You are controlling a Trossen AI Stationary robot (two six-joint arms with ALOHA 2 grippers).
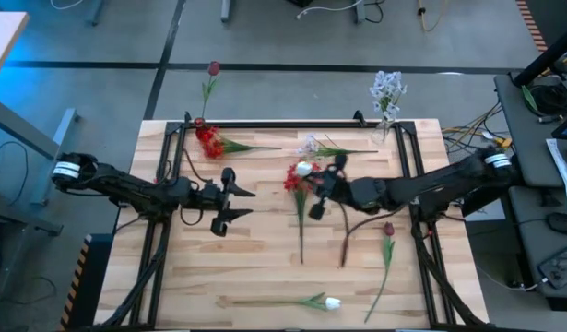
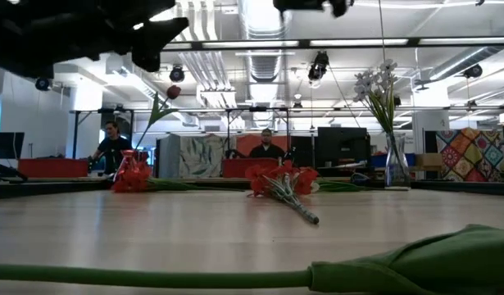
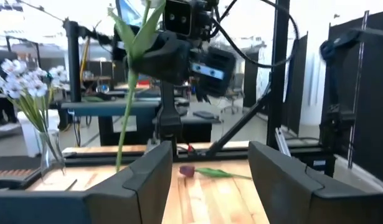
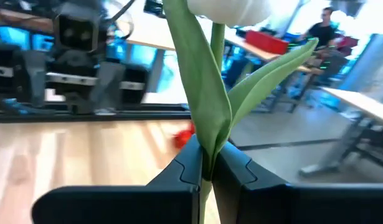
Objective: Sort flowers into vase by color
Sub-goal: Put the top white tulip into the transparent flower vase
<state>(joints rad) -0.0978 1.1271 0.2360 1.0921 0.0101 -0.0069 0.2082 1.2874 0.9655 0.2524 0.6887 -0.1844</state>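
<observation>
My right gripper [image 4: 205,163] is clamped on the stem of a white tulip [image 4: 231,9], just under where the two long leaves split; in the overhead view that gripper [image 1: 318,189] sits near the middle of the frame, with the white bloom [image 1: 304,169] just beside the red flowers [image 1: 293,180]. My left gripper [image 1: 235,205] waits left of centre with its fingers half open, holding nothing.

The stem is thin and the pinch is narrow, so I judge the flower can swing or twist as I move. I would carry it slowly, keep it upright and avoid any quick wrist turns. The leaves stand out well to each side and could snag the red flowers below, so I would clear them before travelling sideways.

A glass vase [image 1: 386,118] with pale sprays [image 1: 387,89] stands at the upper right of the table; another, with a maroon bud [image 1: 213,68], is at the upper left. White seems to match the pale one. I would bring the stem end over its mouth and lower it straight in.
</observation>
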